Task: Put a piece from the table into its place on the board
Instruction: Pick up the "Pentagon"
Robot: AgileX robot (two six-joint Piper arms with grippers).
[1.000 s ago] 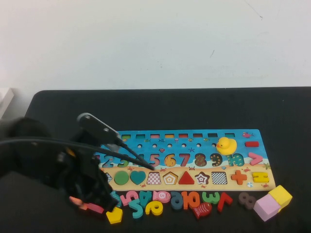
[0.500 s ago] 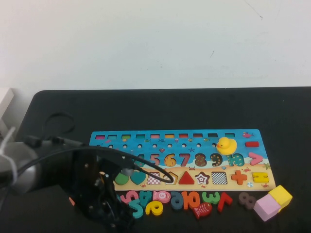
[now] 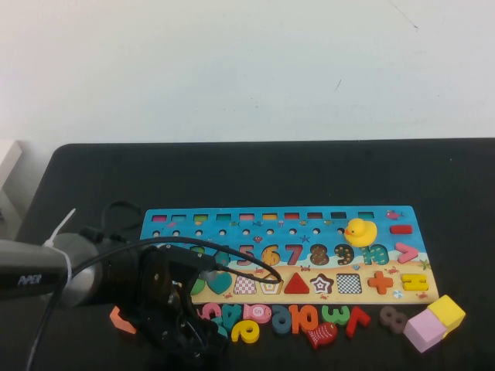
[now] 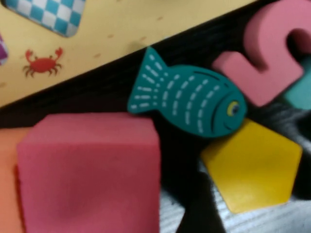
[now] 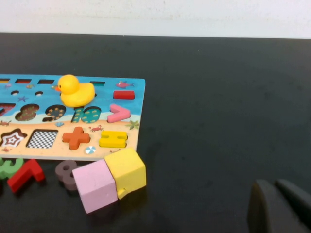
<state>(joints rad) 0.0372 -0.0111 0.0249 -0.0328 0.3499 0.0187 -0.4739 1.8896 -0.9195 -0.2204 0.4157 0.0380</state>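
The left gripper (image 3: 192, 336) has dropped low at the near edge, covering the yellow pentagon (image 4: 252, 167) that showed beside it a second ago. It is open. The pentagon lies on the black table (image 3: 309, 170), touching a teal fish (image 4: 189, 104), just short of the board (image 3: 402, 220). The right gripper (image 5: 277, 194) sits closed and empty, off to the right. A white wall (image 3: 247, 62) stands behind.

From where I stand, the white label on the left arm (image 3: 46, 274) reads "PiPER" (image 3: 22, 280). The board (image 3: 232, 220) carries a row of coloured numbers; 5 (image 3: 246, 254), 6 (image 3: 271, 254), 7 (image 3: 295, 253), 8 (image 3: 319, 254), 9 (image 3: 343, 254) and 10 (image 3: 377, 254) can be read, the lower ones being hidden by the arm. At its right end sit a red minus (image 3: 401, 229), a pink greater-than sign (image 3: 406, 253), an orange plus (image 3: 380, 281) and a yellow equals sign (image 3: 414, 282). Loose on the table (image 3: 309, 170) lie a red 10 (image 3: 304, 317), a green 3 (image 3: 335, 313), a red 7 (image 3: 357, 321) and a brown 8 (image 3: 393, 318).
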